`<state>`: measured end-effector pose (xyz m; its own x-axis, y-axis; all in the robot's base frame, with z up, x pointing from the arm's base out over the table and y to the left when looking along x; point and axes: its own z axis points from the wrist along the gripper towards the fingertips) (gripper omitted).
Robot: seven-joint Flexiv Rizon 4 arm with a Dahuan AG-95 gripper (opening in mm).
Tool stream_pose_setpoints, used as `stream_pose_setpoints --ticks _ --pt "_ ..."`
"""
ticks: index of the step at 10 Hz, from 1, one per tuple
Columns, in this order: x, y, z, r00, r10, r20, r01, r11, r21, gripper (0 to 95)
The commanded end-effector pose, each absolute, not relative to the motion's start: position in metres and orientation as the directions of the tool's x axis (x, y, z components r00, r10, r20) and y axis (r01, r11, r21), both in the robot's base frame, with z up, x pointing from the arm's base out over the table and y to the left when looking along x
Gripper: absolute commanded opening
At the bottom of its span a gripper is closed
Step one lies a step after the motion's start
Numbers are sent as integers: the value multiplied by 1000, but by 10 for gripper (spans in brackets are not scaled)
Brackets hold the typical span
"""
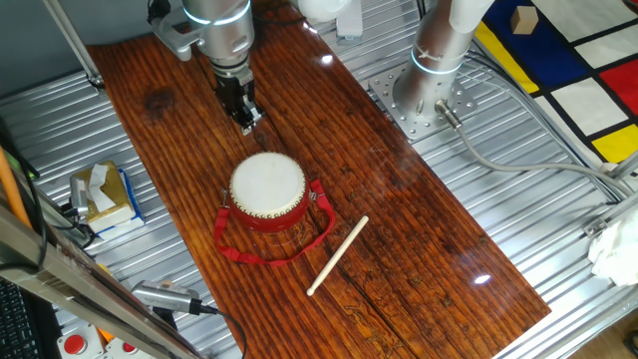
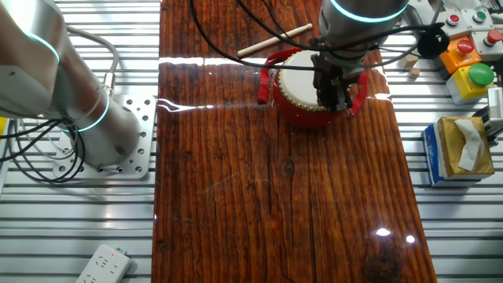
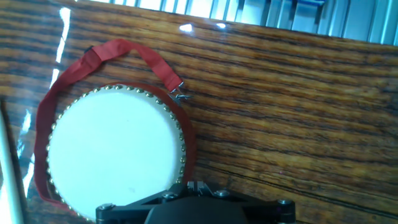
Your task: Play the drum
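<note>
The red drum [image 1: 267, 189] with a cream skin head and brass studs stands on the wooden table, its red strap [image 1: 249, 251] looped on the boards around it. It also shows in the other fixed view [image 2: 300, 82] and fills the left of the hand view [image 3: 112, 146]. My gripper [image 1: 246, 122] hangs above the table just beyond the drum's far rim, fingers together and holding nothing. In the hand view the fingertips [image 3: 196, 186] sit closed at the drum's edge. A thin pale wooden stick [image 1: 337, 255] lies on the table beside the drum, apart from the gripper.
A tissue box [image 1: 105, 194] sits off the table's left side. A second arm's base [image 1: 424, 95] is bolted at the back right. Coloured push buttons [image 2: 471, 55] and small wooden blocks [image 2: 412, 67] lie beyond the table edge. A power strip [image 2: 102, 267] lies nearby.
</note>
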<state>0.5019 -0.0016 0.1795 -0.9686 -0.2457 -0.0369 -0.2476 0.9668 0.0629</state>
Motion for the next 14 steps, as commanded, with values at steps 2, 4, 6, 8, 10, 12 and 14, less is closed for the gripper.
stream_pose_setpoints --ticks 2,4,6,8,10,12,14 --pt "502 -1 180 -975 -221 -35 -223 972 69 0" --pt "502 -1 180 -969 -244 -28 -246 964 100 0" --pt "502 -1 180 -933 -357 -33 -357 915 186 0" --pt "502 -1 180 -927 -375 26 -365 914 180 0" --pt "502 -1 180 -919 -394 0 -387 904 179 0" --pt "502 -1 180 -914 -406 -14 -401 898 183 0" --pt "502 0 180 -914 -405 -12 -400 898 183 0"
